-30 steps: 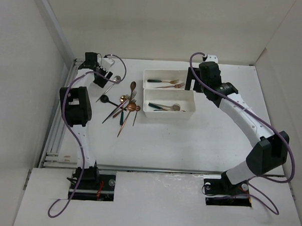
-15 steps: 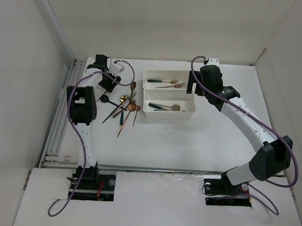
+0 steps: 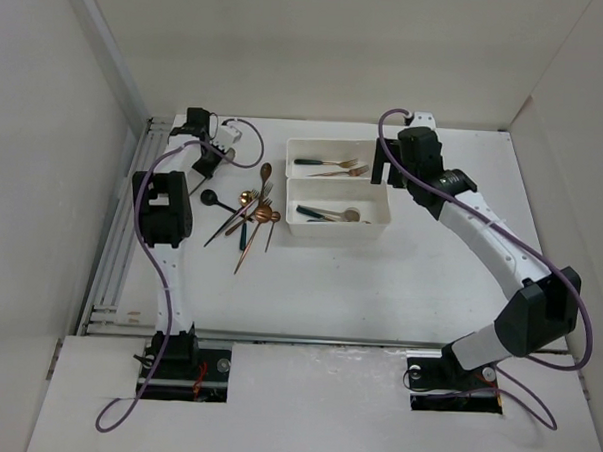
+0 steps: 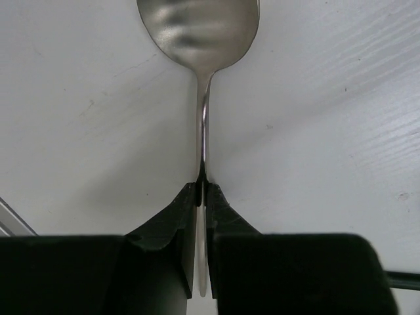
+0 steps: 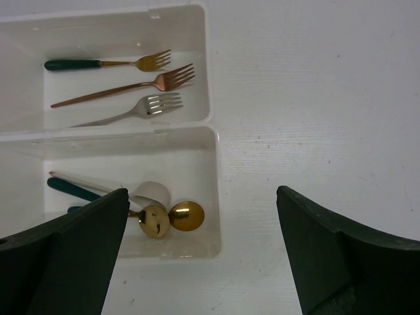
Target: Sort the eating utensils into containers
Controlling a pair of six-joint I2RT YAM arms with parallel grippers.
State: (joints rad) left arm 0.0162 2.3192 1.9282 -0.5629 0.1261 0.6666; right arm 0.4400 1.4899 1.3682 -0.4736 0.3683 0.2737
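In the left wrist view a silver spoon (image 4: 199, 39) lies on the white table, bowl away from me. My left gripper (image 4: 202, 188) is shut on its thin handle. From above, that gripper (image 3: 204, 164) sits at the table's far left. A pile of copper, gold and dark-handled utensils (image 3: 248, 212) lies just right of it. Two white containers stand side by side: the far one (image 3: 291, 145) holds three forks (image 5: 126, 88), the near one (image 3: 337, 232) holds spoons (image 5: 186, 215). My right gripper (image 5: 202, 193) hangs open over their right ends, holding nothing.
White walls enclose the table on three sides. A metal rail (image 3: 118, 248) runs along the left edge beside the left arm. Purple cables loop off both arms. Bare table (image 3: 379, 289) stretches in front of the containers.
My left gripper has shut on the silver spoon's handle after shifting slightly at the far left. The right arm has hardly moved.
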